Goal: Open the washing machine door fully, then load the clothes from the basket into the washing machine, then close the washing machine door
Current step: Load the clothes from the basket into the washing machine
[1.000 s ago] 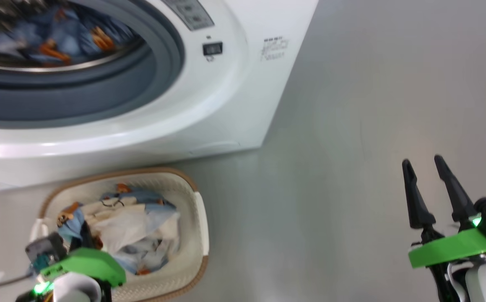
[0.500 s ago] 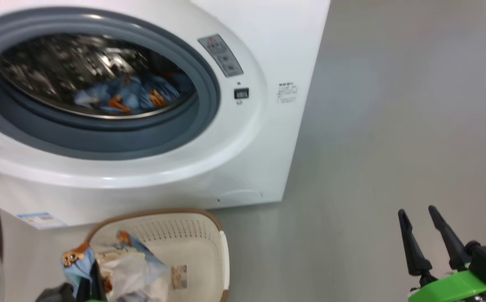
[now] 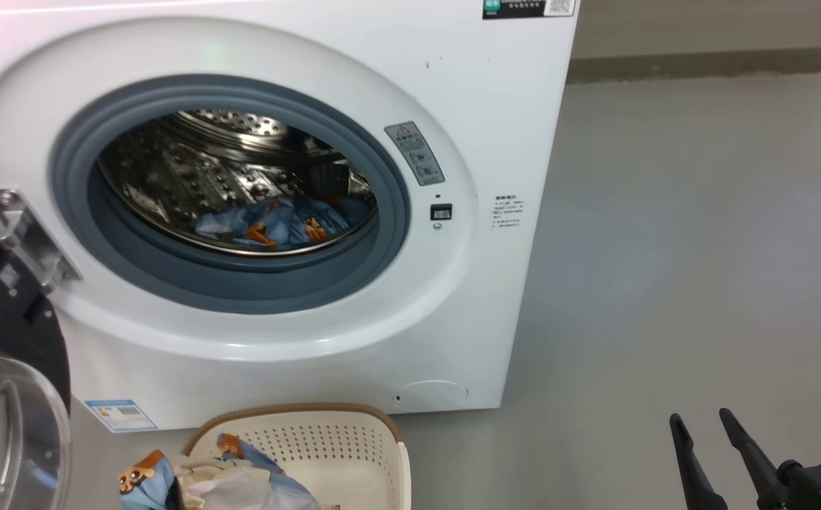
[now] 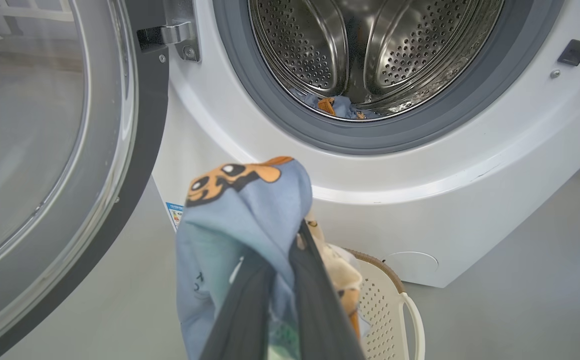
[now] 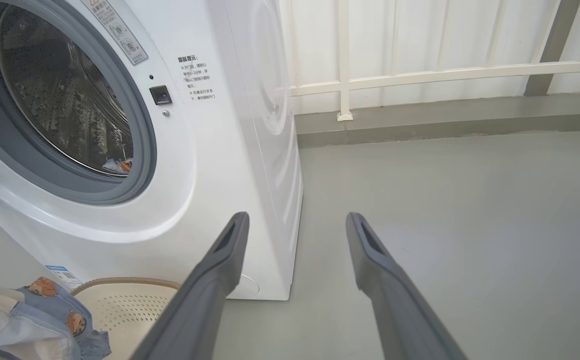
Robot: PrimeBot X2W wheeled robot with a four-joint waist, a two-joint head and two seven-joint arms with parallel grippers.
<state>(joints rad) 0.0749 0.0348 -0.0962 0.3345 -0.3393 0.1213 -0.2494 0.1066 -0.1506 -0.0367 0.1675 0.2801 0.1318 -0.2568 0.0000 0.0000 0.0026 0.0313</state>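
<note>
Clothes (image 4: 242,210): blue bear-print bundle clamped in our closed L gripper (image 4: 297,240), by basket (image 3: 353,432). Our R gripper (image 5: 295,222) gapes empty over floor (image 5: 470,200). Behind: washer (image 3: 502,142) w/ door (image 4: 142,125) swung wide; more of them in drum (image 3: 169,170).

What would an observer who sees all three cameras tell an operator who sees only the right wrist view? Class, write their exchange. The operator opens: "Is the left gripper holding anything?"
Observer: Yes. The left gripper is shut on the clothes, a bunch of light blue bear-print fabric.
Operator: How far open is the washing machine door?
Observer: The washing machine door stands swung wide on its hinge, off to the left of the drum, leaving the mouth uncovered.
</note>
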